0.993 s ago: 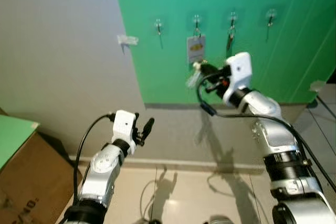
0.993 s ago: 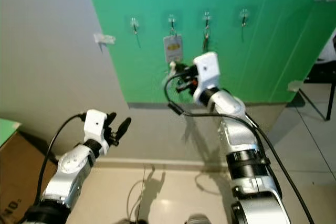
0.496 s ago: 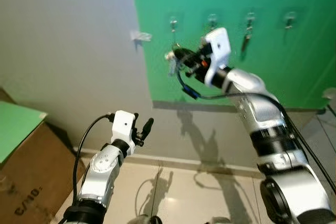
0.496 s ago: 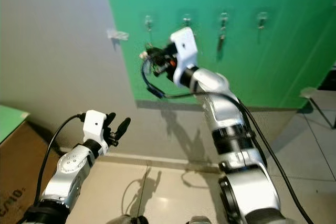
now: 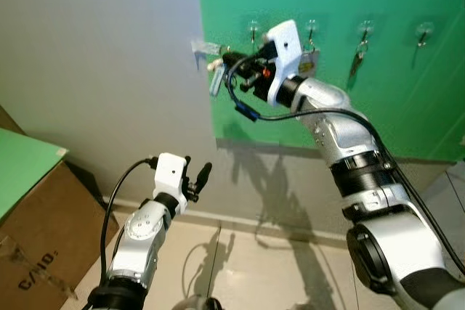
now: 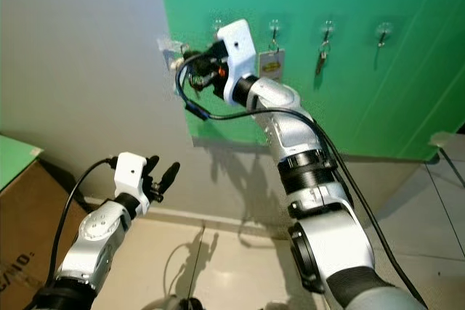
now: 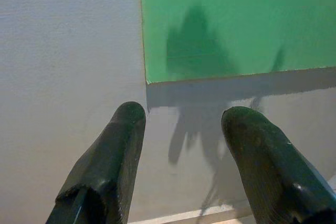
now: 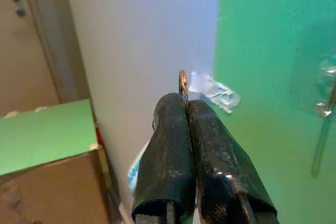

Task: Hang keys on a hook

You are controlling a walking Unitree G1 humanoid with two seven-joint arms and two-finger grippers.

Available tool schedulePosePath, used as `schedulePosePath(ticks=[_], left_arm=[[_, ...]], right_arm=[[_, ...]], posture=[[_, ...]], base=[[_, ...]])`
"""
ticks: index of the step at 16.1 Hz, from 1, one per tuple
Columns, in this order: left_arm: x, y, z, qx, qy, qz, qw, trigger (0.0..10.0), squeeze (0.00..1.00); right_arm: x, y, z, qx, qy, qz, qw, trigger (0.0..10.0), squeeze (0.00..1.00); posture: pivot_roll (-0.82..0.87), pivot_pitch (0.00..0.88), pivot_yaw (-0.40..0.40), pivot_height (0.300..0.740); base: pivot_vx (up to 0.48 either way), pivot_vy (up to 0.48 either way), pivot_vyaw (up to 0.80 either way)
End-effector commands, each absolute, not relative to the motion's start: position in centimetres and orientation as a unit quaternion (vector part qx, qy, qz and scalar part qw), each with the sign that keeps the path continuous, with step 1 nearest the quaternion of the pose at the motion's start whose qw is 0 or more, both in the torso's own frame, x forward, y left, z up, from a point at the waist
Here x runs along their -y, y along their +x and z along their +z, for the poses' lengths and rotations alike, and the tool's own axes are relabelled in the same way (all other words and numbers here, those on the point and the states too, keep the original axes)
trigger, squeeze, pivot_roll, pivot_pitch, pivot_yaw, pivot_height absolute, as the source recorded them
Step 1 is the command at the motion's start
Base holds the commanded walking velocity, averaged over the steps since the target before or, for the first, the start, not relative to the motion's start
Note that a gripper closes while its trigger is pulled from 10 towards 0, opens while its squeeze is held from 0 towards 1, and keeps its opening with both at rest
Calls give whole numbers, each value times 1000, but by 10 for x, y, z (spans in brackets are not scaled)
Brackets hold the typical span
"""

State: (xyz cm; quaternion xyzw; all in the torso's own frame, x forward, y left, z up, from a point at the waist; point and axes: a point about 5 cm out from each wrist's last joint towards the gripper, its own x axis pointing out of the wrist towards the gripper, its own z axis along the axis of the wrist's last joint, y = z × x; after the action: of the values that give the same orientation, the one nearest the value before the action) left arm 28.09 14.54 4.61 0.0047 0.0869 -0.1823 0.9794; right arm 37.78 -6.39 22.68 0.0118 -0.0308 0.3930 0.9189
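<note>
My right end effector (image 8: pixel 185 109) is pinched tight on the key ring (image 8: pixel 182 84), fingers (image 8: pixel 168 150) pressed together w/ the thin metal ring poking up between the tips. Keys (image 5: pixel 216 78) dangle below it, raised high at the wall, right at the edge where grey wall (image 5: pixel 102 70) meets the green panel (image 5: pixel 378 107). A piece of clear tape (image 5: pixel 204 49) sits on the panel's edge just beside the ring; can't tell if they're touching. On the green panel there's a row of hooks: one (image 5: pixel 253 32) just behind my arm, next one carries a tag (image 6: pixel 271 65), another has keys hanging (image 5: pixel 357 54), last one (image 5: pixel 423 33) is far right. Left end effector (image 7: pixel 181 124) is held low, fingers spread apart, pointing at the wall's lower part. Cardboard box (image 5: pixel 29 223) w/ green top sits on the floor at my left.
</note>
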Motion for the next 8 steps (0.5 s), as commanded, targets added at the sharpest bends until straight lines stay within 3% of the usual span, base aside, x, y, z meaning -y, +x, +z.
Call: schedulePosePath(ticks=[1, 3, 8], left_arm=[[-147, 281, 49, -81, 8, -178, 981, 10000, 0], [-147, 280, 49, -82, 9, -179, 980, 10000, 0], [-148, 279, 49, -84, 10, -181, 980, 10000, 0]], right_arm=[[69, 386, 239, 53, 14, 362, 931, 0, 0], [83, 397, 243, 60, 11, 306, 950, 0, 0], [106, 409, 245, 59, 54, 243, 967, 0, 0]], posture=[[-177, 0, 63, 740], [-177, 0, 63, 740], [-179, 0, 71, 740]], base=[[0, 0, 0], [0, 0, 0], [0, 0, 0]])
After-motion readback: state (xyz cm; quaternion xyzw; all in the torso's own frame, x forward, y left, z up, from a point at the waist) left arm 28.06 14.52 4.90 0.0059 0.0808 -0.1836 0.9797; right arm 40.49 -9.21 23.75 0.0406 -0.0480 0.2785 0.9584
